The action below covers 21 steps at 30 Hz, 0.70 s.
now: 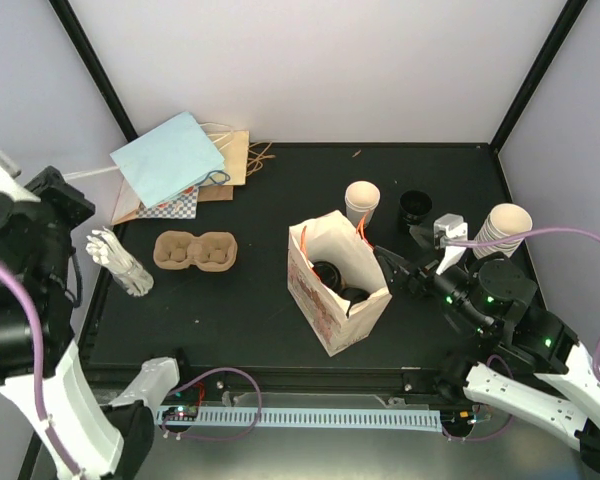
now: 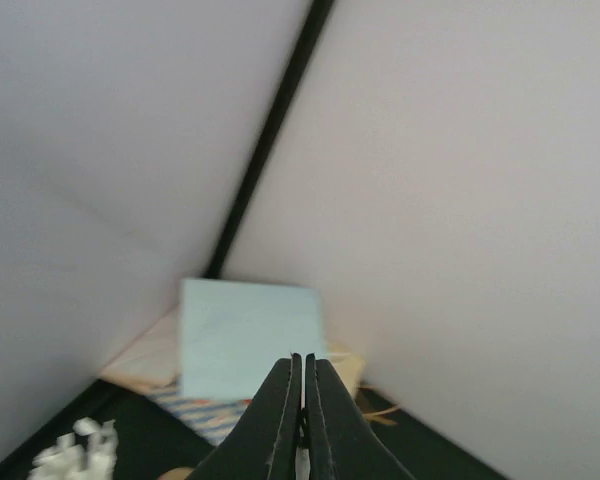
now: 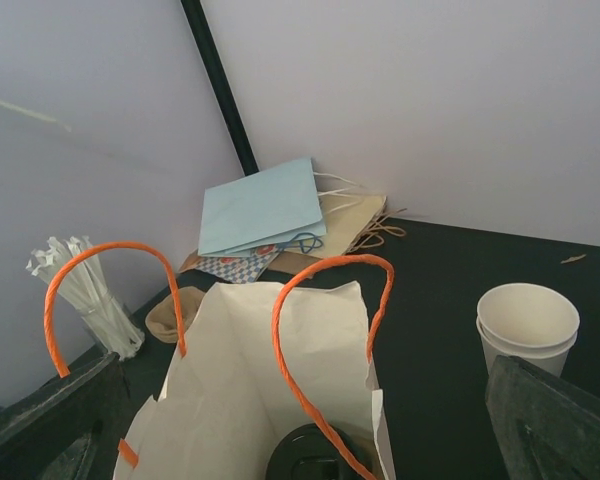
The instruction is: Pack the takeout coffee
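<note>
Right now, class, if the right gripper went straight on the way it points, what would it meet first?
Probably the paper bag: its mouth gapes straight ahead of the open right gripper, a black-lidded cup inside it. Depth is unclear.

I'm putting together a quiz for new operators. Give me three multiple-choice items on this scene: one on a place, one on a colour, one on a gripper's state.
1. Where does the tray lie, seen from above?
A. inside the bag
B. left of the bag
C. right of the bag

2. What colour are the bag's handles?
A. blue
B. green
C. orange

3. How is the left gripper?
A. shut, empty
B. wide open
C. half open

Answers:
1 B: the top view shows the tray on the table, apart from the bag on its left.
2 C: the right wrist view shows two orange loops.
3 A: its wrist view shows the fingers pressed together with nothing between them.
</note>
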### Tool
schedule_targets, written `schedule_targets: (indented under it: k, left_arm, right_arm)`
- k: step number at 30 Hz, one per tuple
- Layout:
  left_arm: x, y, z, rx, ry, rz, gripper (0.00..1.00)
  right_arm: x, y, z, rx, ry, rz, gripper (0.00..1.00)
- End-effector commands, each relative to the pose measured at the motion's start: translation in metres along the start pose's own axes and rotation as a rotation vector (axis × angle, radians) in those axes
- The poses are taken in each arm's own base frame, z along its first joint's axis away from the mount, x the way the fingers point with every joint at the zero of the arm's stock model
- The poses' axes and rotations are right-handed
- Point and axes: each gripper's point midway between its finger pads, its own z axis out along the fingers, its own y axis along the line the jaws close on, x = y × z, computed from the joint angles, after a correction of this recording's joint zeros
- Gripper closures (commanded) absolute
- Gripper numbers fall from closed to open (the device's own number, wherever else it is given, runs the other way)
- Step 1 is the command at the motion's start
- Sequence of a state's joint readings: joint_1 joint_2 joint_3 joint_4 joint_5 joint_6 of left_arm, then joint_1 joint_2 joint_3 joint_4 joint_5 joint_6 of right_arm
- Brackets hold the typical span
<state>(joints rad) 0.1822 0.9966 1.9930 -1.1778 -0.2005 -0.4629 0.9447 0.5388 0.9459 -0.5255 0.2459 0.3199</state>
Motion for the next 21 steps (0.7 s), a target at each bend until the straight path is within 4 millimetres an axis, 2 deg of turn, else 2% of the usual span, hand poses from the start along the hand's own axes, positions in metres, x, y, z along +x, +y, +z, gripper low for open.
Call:
schedule_targets:
  k: [1,3,6,10,17,21]
  left_arm:
    - [-0.011,-0.059,-0.026,0.357,-0.011,-0.092,0.98]
    - [-0.001,-0.092,-0.039,0.570,0.042,-0.118,0.98]
    - [0.008,-0.122,-0.056,0.812,0.090,-0.188,0.99]
    - [0.019,-0.138,-0.068,0.997,0.131,-0.237,0.98]
    - [0.058,-0.154,-0.065,1.156,0.252,-0.257,0.98]
    - [0.079,-0.188,-0.077,1.285,0.324,-0.208,0.98]
  right_arm:
    - [-0.009,0.000,-0.005,0.007,-0.015,0.009,0.00]
    - [-0.010,-0.003,-0.005,0.020,-0.017,0.007,0.00]
    - [-0.010,-0.007,-0.007,0.045,-0.019,0.005,0.00]
    - [-0.010,-0.014,-0.011,0.076,-0.024,0.012,0.00]
    - [-0.010,-0.024,-0.016,0.126,-0.030,0.029,0.00]
    - [-0.008,-0.028,-0.018,0.144,-0.034,0.045,0.00]
